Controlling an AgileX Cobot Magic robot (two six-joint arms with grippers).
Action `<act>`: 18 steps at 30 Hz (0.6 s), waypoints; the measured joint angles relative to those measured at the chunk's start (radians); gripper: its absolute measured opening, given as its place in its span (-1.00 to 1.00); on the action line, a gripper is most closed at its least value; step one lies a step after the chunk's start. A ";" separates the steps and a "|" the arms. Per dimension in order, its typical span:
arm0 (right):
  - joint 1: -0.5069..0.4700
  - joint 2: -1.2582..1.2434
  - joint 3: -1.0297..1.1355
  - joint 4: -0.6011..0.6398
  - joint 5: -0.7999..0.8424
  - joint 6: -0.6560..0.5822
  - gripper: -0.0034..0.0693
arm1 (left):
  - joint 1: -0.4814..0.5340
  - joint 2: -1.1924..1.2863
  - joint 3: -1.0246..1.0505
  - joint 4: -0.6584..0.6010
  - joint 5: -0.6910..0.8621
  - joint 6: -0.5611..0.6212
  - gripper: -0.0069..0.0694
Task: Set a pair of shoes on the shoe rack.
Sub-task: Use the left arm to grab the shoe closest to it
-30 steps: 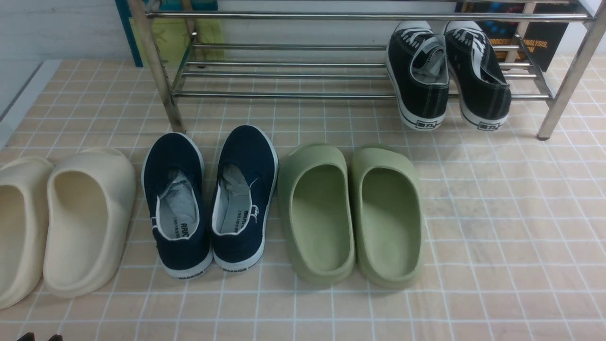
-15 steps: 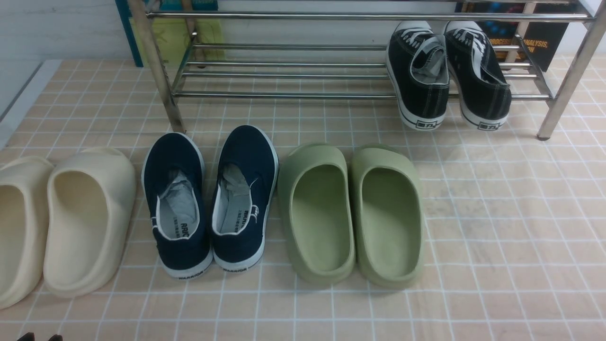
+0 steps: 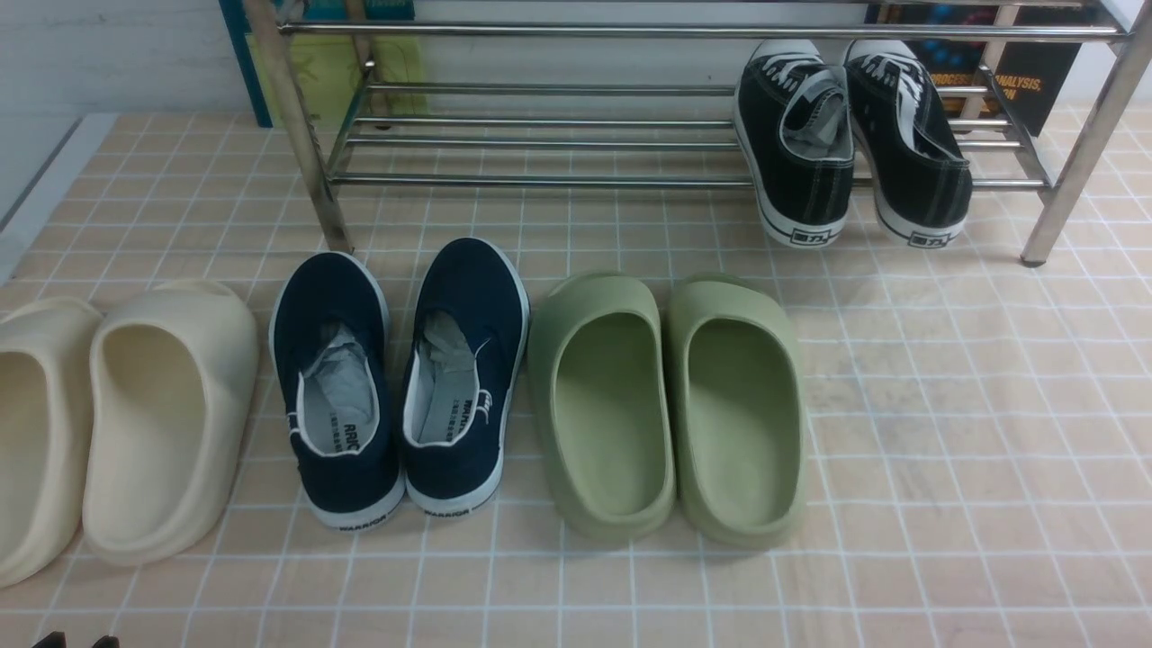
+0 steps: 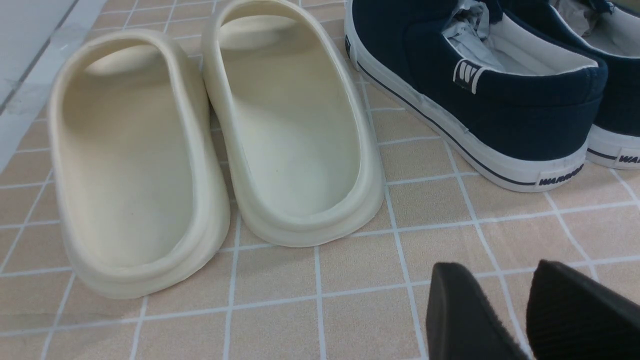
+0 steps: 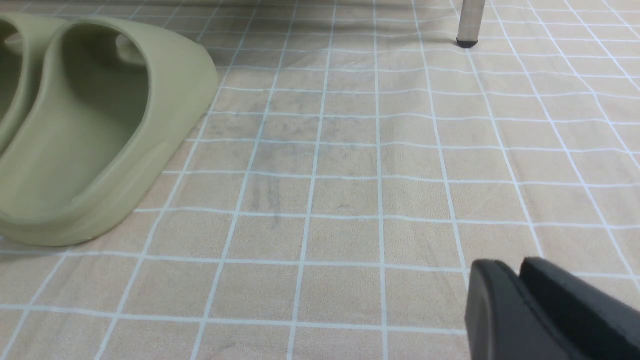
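Where tiles (image 3: 900,405) lie, canvas shoes (image 3: 472,279) sit.

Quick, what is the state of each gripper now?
Left gripper: open, holding nothing.
Right gripper: fingers nearly together, empty; shut.

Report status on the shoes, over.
Left gripper open, empty; right gripper shut, empty. Navy-blue canvas slip-on shoes on tiled floor, before chrome tube shoe rack, untouched. Black lace-up sneakers occupy rack's right end.
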 joint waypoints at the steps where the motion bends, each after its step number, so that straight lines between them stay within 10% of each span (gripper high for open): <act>1: 0.000 0.000 0.000 0.000 0.000 0.000 -0.68 | 0.000 0.000 0.000 0.000 0.000 0.000 -0.19; 18: 0.000 0.000 0.000 0.000 0.000 0.000 -0.61 | 0.000 0.000 0.000 0.000 0.000 0.000 -0.19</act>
